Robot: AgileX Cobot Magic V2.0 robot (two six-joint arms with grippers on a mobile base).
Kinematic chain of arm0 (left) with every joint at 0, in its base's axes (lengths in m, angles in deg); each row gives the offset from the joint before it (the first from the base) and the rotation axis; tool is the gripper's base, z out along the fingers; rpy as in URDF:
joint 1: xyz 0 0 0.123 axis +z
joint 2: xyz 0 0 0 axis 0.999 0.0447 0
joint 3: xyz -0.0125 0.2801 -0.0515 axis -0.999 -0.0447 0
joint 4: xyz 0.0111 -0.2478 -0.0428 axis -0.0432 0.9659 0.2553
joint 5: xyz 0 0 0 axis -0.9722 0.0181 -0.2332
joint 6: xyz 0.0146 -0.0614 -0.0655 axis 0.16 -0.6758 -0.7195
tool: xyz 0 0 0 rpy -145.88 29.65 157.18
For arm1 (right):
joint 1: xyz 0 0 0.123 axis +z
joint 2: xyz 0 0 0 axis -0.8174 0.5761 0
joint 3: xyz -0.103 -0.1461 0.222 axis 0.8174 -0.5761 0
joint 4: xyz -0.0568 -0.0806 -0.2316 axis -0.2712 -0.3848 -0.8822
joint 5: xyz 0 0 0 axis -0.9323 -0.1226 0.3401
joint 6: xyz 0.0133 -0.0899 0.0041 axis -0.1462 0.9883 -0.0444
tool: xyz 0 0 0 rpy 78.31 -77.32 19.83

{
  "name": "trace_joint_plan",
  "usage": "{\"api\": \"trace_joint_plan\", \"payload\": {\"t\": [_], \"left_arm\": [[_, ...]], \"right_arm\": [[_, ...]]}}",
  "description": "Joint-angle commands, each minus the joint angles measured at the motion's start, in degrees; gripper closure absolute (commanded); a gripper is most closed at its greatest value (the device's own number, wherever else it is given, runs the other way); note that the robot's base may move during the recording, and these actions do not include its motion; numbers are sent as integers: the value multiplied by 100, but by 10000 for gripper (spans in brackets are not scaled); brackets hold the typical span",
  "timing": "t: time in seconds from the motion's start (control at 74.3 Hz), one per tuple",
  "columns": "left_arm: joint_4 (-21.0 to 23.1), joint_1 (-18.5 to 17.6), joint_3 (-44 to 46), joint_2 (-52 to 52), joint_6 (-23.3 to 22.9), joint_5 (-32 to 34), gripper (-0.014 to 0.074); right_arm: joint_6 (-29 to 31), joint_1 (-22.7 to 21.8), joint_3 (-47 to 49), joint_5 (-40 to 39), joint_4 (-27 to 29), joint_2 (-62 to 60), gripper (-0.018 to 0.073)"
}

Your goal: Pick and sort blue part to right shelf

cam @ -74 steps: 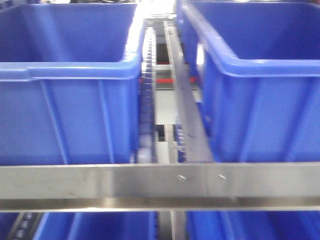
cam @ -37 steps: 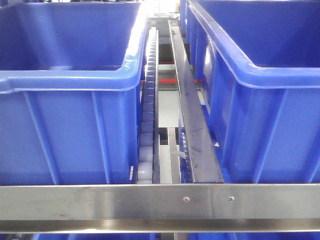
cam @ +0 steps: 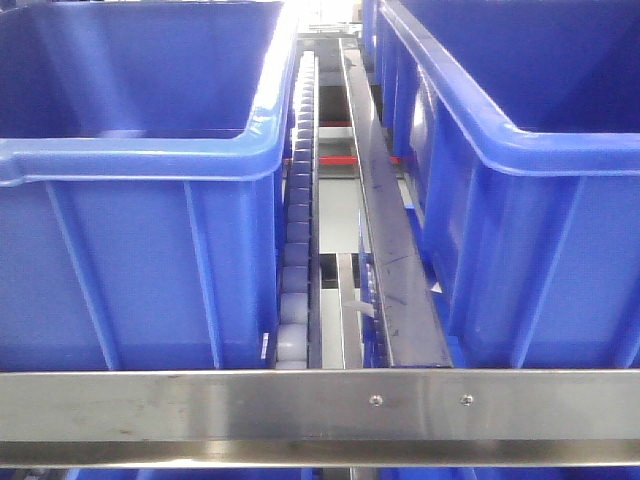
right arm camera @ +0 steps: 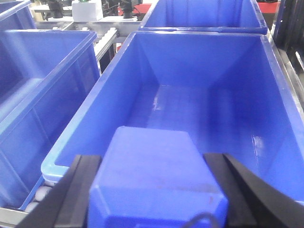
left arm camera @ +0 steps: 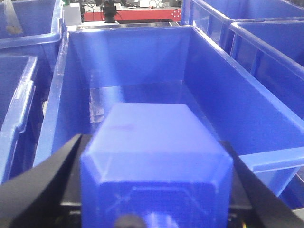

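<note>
In the left wrist view a solid-blue faceted blue part [left arm camera: 154,156] fills the space between two black fingers [left arm camera: 50,178]; my left gripper [left arm camera: 152,145] is shut on it, held over an open blue bin [left arm camera: 266,156]. In the right wrist view my right gripper [right arm camera: 153,160] is shut on another blue part [right arm camera: 159,178], above the near end of a big blue bin [right arm camera: 76,147]. The right shelf shows in the front view as a steel front rail [cam: 250,402] with two screws. Neither gripper shows in the front view.
Behind the rail stand two large blue bins, left [cam: 130,250] and right [cam: 540,230], with a roller track [cam: 297,230] and a steel divider [cam: 385,250] between them. More blue bins [right arm camera: 33,80] flank both arms. Red equipment [left arm camera: 137,14] sits at the back.
The front view has sharpened and the steel rail sits lower in the frame than a couple of seconds ago, so the bins' rims appear closer. Little differs over the last half second.
</note>
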Motion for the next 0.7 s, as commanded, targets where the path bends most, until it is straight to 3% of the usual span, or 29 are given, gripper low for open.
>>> {"api": "trace_joint_plan", "payload": {"t": [0.0,0.337,0.687], "left_arm": [[24,-50,151,92,3,584,316],[24,-50,249,413,3,1010,316],[35,-50,1792,3828,-212,977,316]], "right_arm": [[29,-24,176,-512,-83,101,277],[29,-24,176,-512,-83,101,277],[29,-24,176,-512,-83,101,277]]}}
